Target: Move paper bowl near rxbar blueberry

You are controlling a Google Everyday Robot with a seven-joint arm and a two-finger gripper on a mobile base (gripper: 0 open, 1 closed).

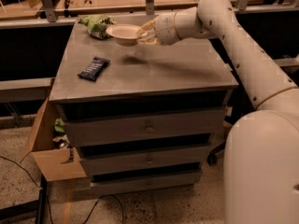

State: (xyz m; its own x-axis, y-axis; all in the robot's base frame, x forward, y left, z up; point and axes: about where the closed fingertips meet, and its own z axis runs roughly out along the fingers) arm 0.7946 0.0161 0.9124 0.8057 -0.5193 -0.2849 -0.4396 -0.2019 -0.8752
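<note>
In the camera view, the gripper (145, 31) is seen over the far part of the cabinet top (177, 71), carried there by the white arm (224, 17) that reaches in from the right of the view. The paper bowl (122, 31) is pinched by its rim between the gripper's fingers, on the side of the bowl nearest the gripper. It is held upright and clear of the surface, and a soft shadow (133, 58) is cast on the top below it. Past the bowl, on the side away from the gripper, a green and white snack bag (97, 24) lies close to the bowl's edge; whether the two touch cannot be told. The rxbar blueberry (94, 68) lies flat, well apart from the gripper, nearer the camera and further left, close to the front left of the top.

The step in hand is judged to be the carry: the bowl is off the surface and not yet brought to the bar. For the next move, the gripper would need to be drawn toward the camera and leftward, then lowered. The bowl should be kept level and set down just beside the bar, not on it, before the fingers are parted. The thin rim is likely to flex, so a gentle descent is called for.
</note>
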